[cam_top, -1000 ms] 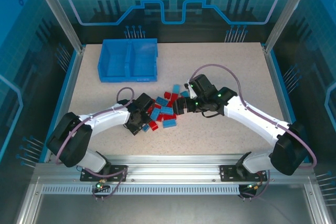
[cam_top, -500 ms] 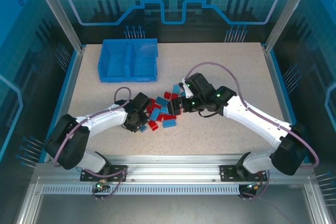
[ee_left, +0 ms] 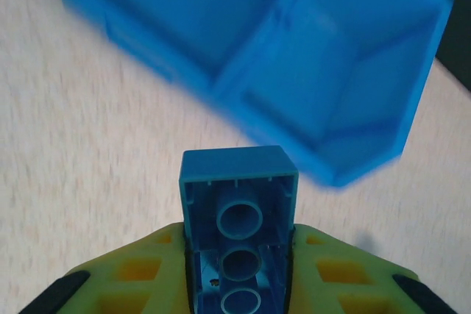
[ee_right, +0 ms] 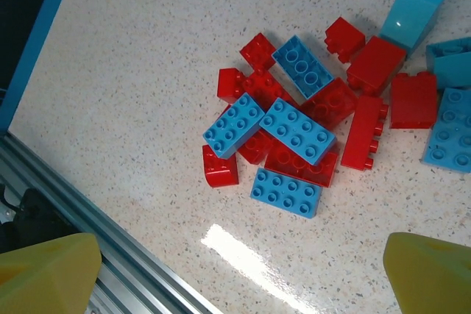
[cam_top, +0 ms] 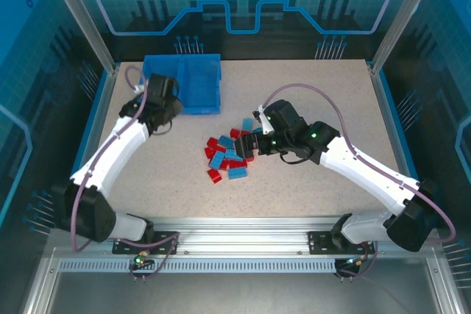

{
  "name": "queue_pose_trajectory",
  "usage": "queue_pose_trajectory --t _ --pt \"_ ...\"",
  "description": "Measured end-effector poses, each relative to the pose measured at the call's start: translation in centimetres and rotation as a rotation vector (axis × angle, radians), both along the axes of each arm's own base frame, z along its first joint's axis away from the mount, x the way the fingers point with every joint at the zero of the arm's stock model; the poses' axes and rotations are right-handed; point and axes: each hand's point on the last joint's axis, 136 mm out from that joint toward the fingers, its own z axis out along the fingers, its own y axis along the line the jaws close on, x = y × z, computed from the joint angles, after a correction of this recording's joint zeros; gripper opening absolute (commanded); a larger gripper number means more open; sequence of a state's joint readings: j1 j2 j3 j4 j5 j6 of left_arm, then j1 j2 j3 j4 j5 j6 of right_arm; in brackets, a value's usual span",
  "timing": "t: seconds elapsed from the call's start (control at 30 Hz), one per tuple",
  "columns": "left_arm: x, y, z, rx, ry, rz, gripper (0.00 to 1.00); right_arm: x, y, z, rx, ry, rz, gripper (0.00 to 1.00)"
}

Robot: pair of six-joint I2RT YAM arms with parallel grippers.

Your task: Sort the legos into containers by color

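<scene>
A light blue brick is gripped underside-up between the yellow fingers of my left gripper, which is shut on it. That gripper hovers just in front of the blue bin's left compartment; in the left wrist view the bin's divider wall runs between both compartments, whose floors look bare. The pile of red and light blue bricks lies mid-table. My right gripper hangs over the pile's right side, open, its yellow fingertips wide apart above a blue brick and a red brick.
The metal rail of the table's near edge runs close to the pile in the right wrist view. Bare speckled tabletop lies right of the bin and in front of the pile.
My left arm has lifted off the pile's left side and swung up to the bin with the blue brick. My right gripper stayed over the pile's right side, shifting slightly.
</scene>
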State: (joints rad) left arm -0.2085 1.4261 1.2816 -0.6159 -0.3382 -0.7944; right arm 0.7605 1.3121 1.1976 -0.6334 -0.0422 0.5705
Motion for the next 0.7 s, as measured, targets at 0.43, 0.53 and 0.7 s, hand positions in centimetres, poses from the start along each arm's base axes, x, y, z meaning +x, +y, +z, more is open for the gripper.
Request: queue_pose_trajectory --t 0.43,0.53,0.7 --pt "15.6 9.0 -8.1 0.099 0.154 0.121 0.36 -1.2 -1.6 3.5 0.055 -0.082 -0.034 1.0" --pt "16.4 10.4 -9.9 0.097 0.197 0.128 0.44 -1.7 -2.6 4.6 0.072 -0.111 -0.054 1.0" --pt "16.4 11.1 -9.9 0.08 0.218 0.127 0.55 -2.3 -3.9 5.2 0.082 -0.136 -0.088 1.0"
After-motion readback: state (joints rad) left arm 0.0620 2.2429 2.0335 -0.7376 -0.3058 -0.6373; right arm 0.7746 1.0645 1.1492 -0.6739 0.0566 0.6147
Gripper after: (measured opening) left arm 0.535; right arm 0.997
